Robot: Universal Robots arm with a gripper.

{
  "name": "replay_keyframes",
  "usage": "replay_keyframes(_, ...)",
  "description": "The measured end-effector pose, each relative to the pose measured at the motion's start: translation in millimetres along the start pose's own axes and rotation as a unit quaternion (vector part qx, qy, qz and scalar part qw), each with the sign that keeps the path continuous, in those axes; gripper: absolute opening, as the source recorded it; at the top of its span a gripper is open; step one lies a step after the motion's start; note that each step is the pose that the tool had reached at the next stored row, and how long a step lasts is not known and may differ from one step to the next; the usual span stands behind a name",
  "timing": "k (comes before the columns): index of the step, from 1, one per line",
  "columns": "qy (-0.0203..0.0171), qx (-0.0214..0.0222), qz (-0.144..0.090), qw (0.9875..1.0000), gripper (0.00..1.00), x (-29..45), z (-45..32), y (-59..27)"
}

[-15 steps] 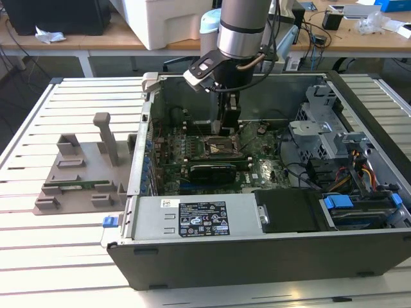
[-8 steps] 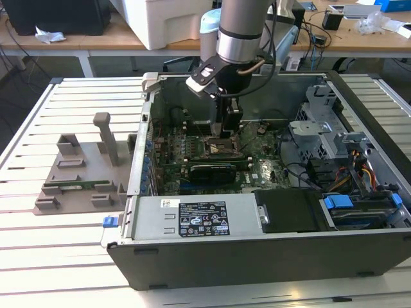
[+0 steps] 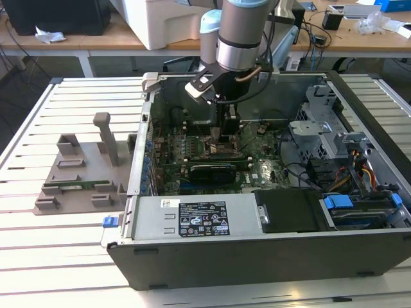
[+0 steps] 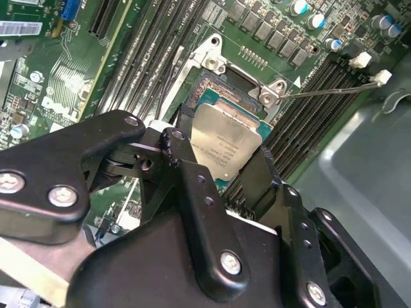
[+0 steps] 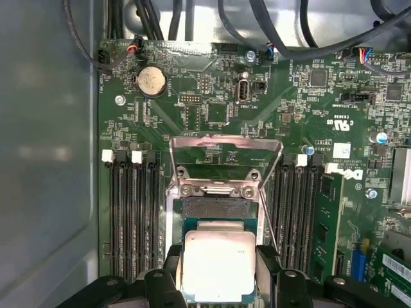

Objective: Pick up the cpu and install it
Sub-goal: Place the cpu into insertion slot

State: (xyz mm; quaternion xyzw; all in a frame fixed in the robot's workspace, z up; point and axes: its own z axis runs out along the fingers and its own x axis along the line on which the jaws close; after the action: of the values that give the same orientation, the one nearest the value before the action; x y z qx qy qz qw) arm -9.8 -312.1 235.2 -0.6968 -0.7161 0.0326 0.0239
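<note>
Your gripper (image 5: 218, 273) is pinching the cpu (image 5: 218, 260) by two opposite edges between narrow black fingers (image 5: 266, 263), and its body is hiding the chip's near edge. The cpu is lying flat with its matte silver lid up and green rim showing, square to the dark socket (image 5: 218, 208) and partly over it. You cannot tell whether it is seated. The steel load plate (image 5: 225, 154) is standing open.

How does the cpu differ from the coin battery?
The silver square cpu has straight edges and looks larger; the round silver coin battery is a small disc. The cpu is clamped in the tool over the dark socket; the battery sits alone, untouched. Both are flat, shiny metal.
</note>
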Motion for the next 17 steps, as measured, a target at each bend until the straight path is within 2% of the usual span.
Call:
replay_keyframes(9,0.0000,0.0000,0.000,1.0000,0.55,0.1,8.8,0.7)
replay_keyframes(17,-0.0001,0.0000,0.000,1.0000,0.55,0.1,12.4,1.0)
